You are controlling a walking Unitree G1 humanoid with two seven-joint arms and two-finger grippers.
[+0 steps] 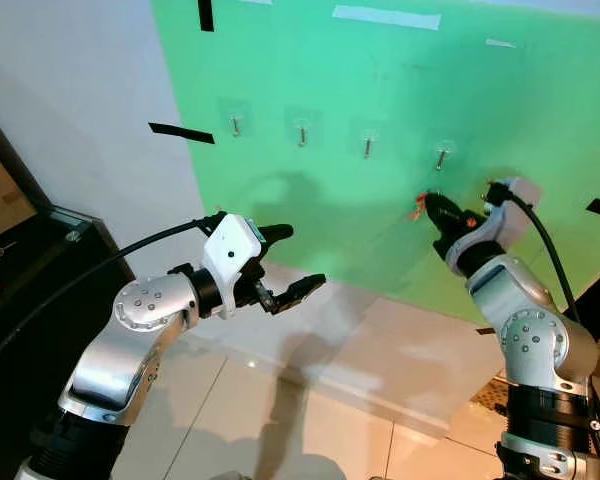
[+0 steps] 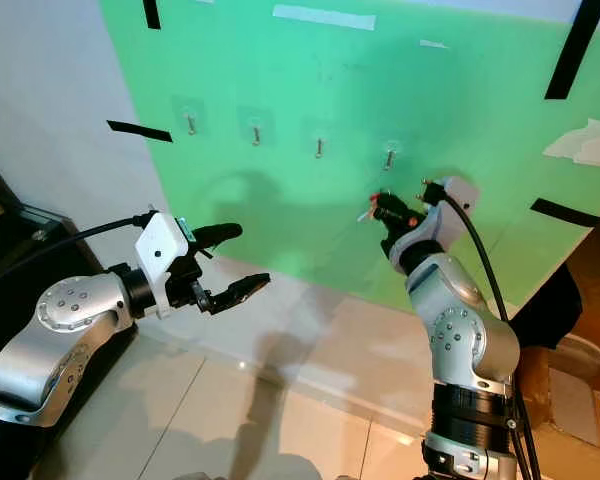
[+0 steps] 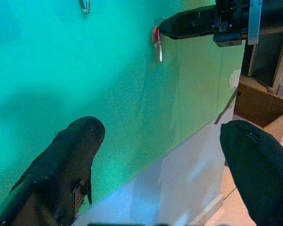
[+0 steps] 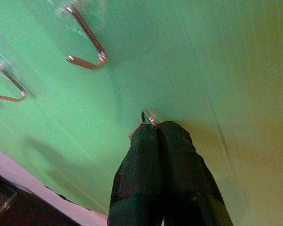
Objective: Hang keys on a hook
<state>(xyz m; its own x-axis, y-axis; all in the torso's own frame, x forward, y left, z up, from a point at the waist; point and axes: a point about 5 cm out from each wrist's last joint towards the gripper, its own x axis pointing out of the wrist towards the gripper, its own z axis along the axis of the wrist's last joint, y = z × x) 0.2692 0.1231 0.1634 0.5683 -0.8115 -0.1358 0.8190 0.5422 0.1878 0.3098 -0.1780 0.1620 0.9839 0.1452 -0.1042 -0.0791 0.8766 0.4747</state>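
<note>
While my left end effector (image 1: pixel 292 262) hovers wide open and empty, well short of the green board (image 1: pixel 380 130), my right end effector (image 1: pixel 427 206) pinches the keys (image 3: pixel 156 41) against it, just below and left of the rightmost hook (image 1: pixel 441 156), which lies nearest.

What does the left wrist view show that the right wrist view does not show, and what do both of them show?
Left wrist view alone: the keys with a red tag hanging from the right gripper, and the left gripper's own fingers wide apart in front of the green board and the white wall below it.
Right wrist view alone: the key ring pinched at the tips of the closed fingers, just below the nearest hook.
Both share: the green board with its metal hooks.
</note>
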